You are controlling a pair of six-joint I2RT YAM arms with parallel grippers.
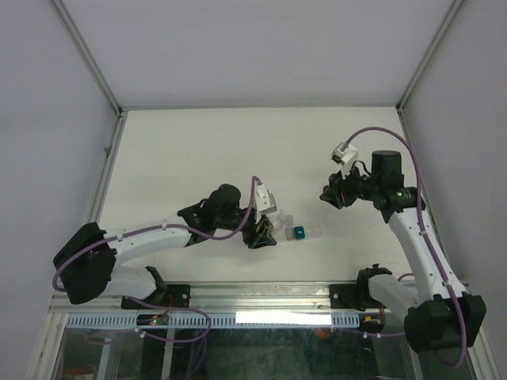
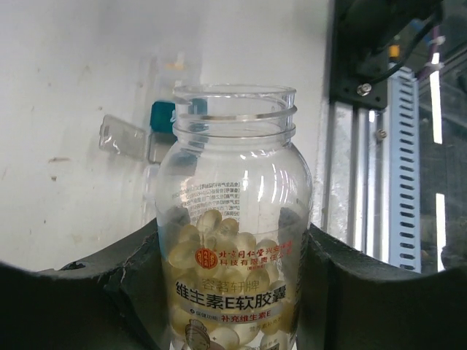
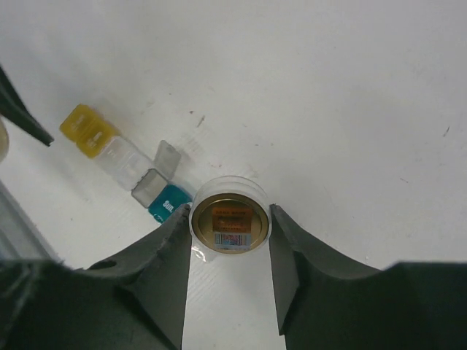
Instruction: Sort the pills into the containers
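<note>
My left gripper [image 2: 232,292] is shut on a clear open-topped bottle [image 2: 233,175], which stands upright between the fingers. The pills [image 2: 222,244] are pale yellow capsules piled in its lower half. From above, the left gripper [image 1: 262,234] sits just left of the containers [image 1: 295,230]. These containers [image 3: 124,160] are a short row of cells on the table: yellow [image 3: 86,130], clear, grey [image 3: 149,186] and teal [image 3: 169,206], with one clear lid flipped open. My right gripper [image 3: 230,233] is shut on the bottle's round cap [image 3: 230,222], gold inside, held above the table near the teal cell.
An aluminium rail [image 1: 261,297] runs along the table's near edge, close in front of the left gripper [image 2: 365,182]. White enclosure walls and frame posts [image 1: 103,158] bound the table on the left, back and right. The right gripper [image 1: 329,196] hangs right of the containers.
</note>
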